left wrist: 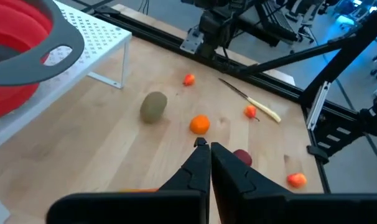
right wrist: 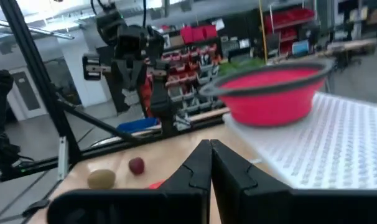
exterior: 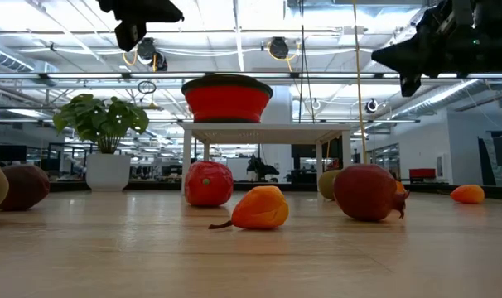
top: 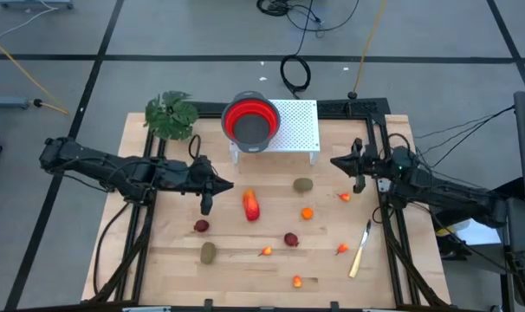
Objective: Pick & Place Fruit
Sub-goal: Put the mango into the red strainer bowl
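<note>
1. Fruit lies scattered on the bench (top: 158, 260), all of it in front of the white perforated stand (top: 293, 130) that carries the red bowl (top: 250, 121).
2. Nearest the stand is an olive-brown oval (top: 303, 185), just in front of its right end.
3. A longer red-orange piece (top: 251, 206) lies in front of the stand's left half, a little farther out.
4. A small orange round (top: 307, 213) sits just in front of the olive-brown oval, and a small orange-red bit (top: 345, 197) lies off to the stand's right.
5. Farther from the stand, a dark red round (top: 201, 226) lies to the left and another dark red round (top: 291, 239) near the middle, with a small orange bit (top: 265, 251) between them.
6. A second olive-brown oval (top: 208, 252), a red bit (top: 341, 249) and an orange bit (top: 297, 280) lie toward the bench's front edge, farthest from the stand.
7. A pale-handled knife (top: 360, 250) lies at a slant to the right of the red bit.
8. The left gripper (top: 206, 204) hangs above the bench left of the red-orange piece, fingers together and holding nothing.
9. The right gripper (top: 359, 184) hangs just right of the stand's right end, fingers also pressed together and empty.
10. A leafy green plant (top: 171, 114) stands at the stand's left, at the bench's back corner.
</note>
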